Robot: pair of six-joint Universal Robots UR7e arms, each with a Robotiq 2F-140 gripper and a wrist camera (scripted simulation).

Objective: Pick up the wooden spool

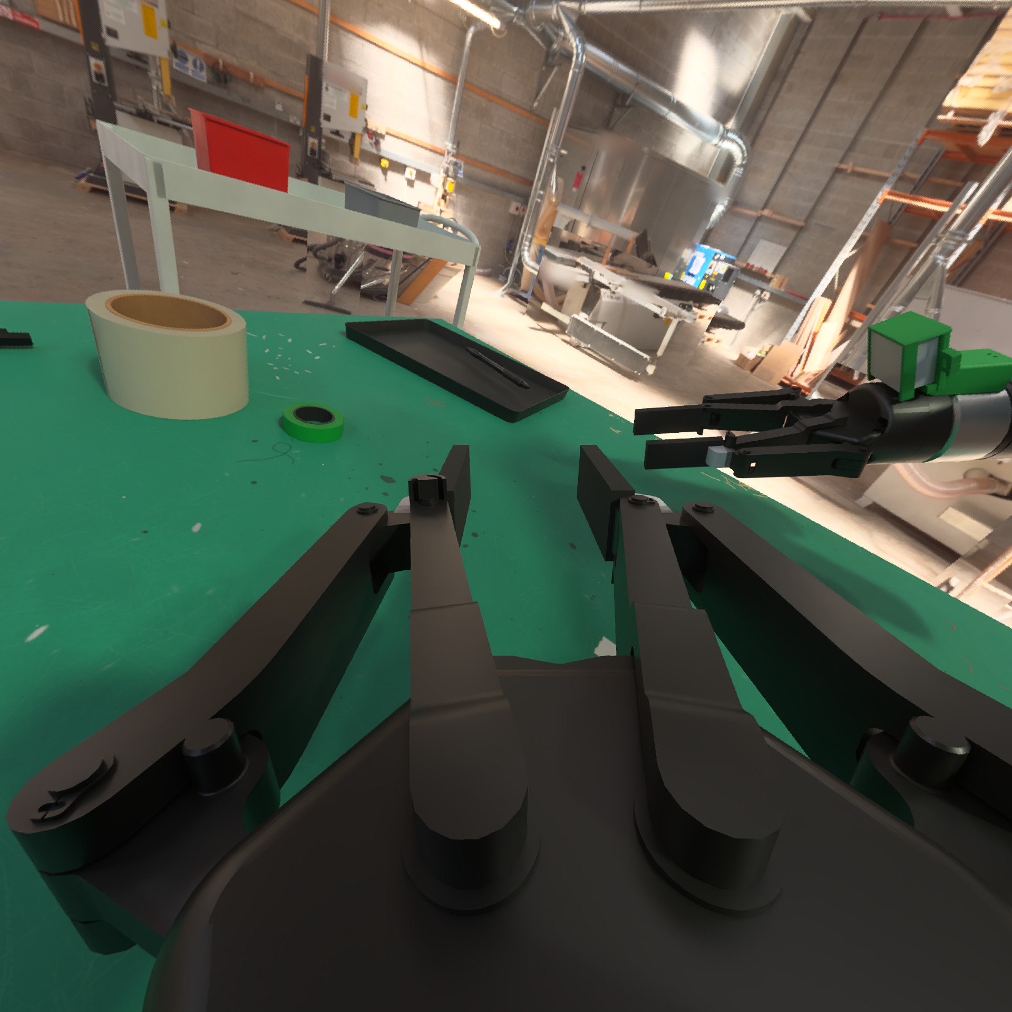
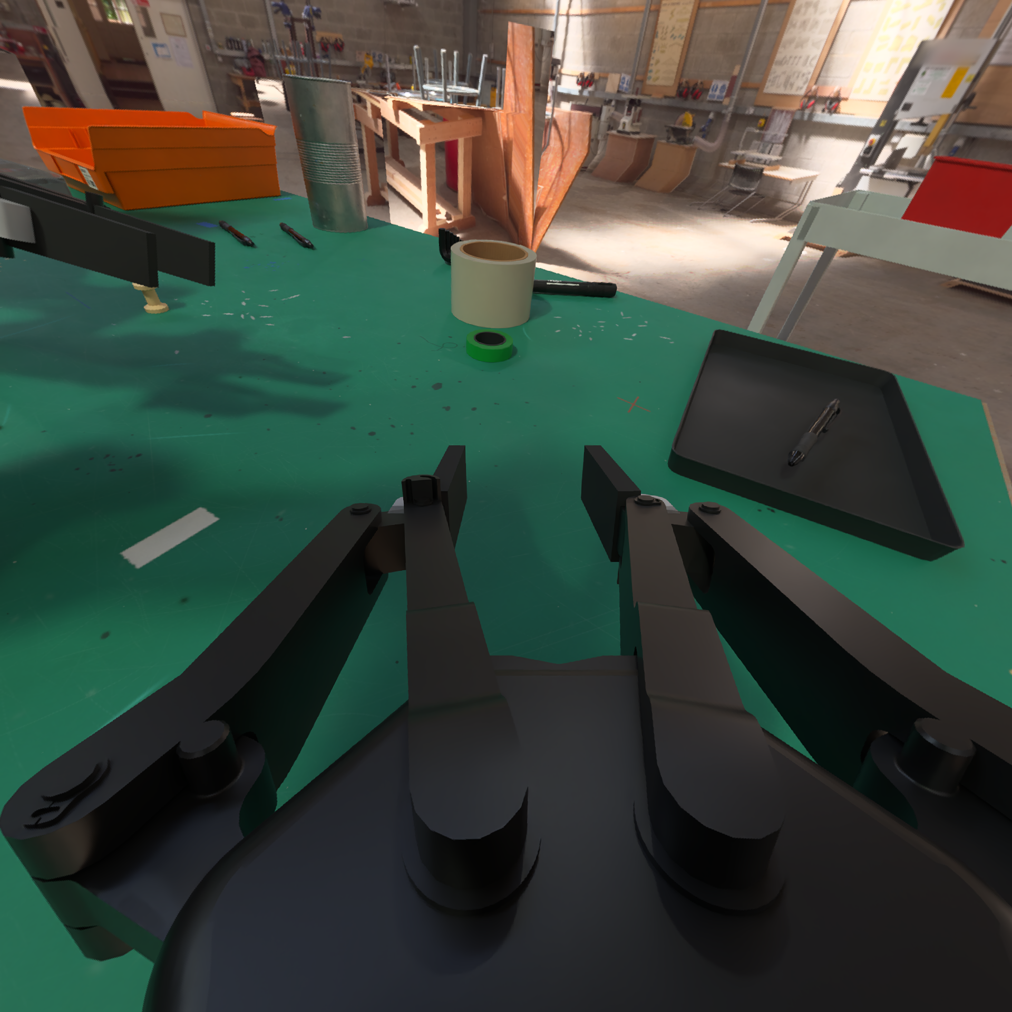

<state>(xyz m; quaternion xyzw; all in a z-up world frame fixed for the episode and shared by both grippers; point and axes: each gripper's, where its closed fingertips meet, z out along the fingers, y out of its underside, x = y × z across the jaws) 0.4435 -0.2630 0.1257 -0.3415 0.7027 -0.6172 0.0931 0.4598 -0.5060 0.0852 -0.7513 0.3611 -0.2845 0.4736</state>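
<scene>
While no grasp exists yet, wooden spool [image 2: 154, 300]: small, pale, on green table [image 2: 328, 465], far left, partly hidden under left gripper [image 2: 183, 263]; apparently upright. Left gripper, own view [image 1: 524, 482]: fingers spread, empty; spool unseen there. Right gripper [image 2: 524, 482]: spread, empty, well apart. Nearby: cream tape roll [image 2: 493, 285], green tape [image 2: 490, 346], black tray [image 2: 810, 438]. Step: approach. Next: descend, straddle spool.

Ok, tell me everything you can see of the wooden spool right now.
The wooden spool shows only in the right wrist view, small and far off at the left. It is pale, cream-coloured wood: a narrow stem with a wider flange at the bottom end. It seems to stand upright on the green table, just beyond the other arm's dark finger, which hides its top. Whether that finger touches it is unclear. Small white chips and two dark pens are near it.
</scene>
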